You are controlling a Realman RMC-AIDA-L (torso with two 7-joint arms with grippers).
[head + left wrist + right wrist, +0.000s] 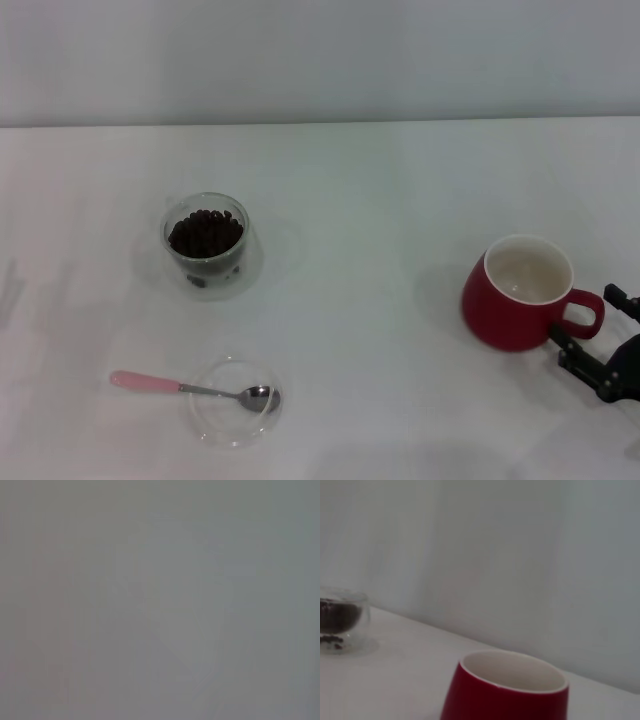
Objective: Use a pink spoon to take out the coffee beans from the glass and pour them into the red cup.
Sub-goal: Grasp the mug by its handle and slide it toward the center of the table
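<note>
The white table (400, 200) fills nearly the whole head view, with a pale wall across the top edge.

The red cup (515, 295) stands at the right of the frame, upright, handle pointing right, its white inside empty as far as can be seen. It looks heavy and stable enough to take poured beans without tipping.

The right gripper (590, 345) sits at the right edge, just beside the cup's handle. Its fingers appear spread on either side of the handle and hold nothing. The left gripper is out of sight; its wrist view shows only blank grey.

The glass (206, 243) stands in the upper left of centre, well apart from the cup, and is roughly half full of coffee beans (205, 232). The glass is likely smooth, slippery and breakable. The beans are light and loose, so they would roll off a tilted spoon.

A shallow clear dish (232, 402) lies at the lower left.

The pink spoon (190, 387) rests across the dish, metal bowl inside it, pink handle jutting left over the table. It is stiff, thin and light; the raised handle looks the best place to pinch.
</note>
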